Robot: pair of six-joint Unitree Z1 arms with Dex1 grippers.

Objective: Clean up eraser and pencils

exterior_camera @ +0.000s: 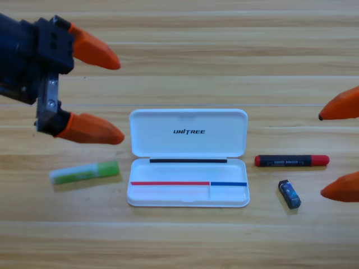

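Left gripper, upper left, and right gripper, right edge, both spread, holding nothing. Case centre; green pencil left; red pencil and eraser right. Risk: 2 round pencils rolling from a glancing pinch.

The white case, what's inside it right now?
Nothing loose lies in the open white case. Green pencil, red pencil and eraser all lie on the table beside it.

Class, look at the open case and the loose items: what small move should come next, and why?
Probably lower the left claw, jaws open, onto the green pencil lying just below it. The white case is open; red pencil and eraser lie near the right claw.
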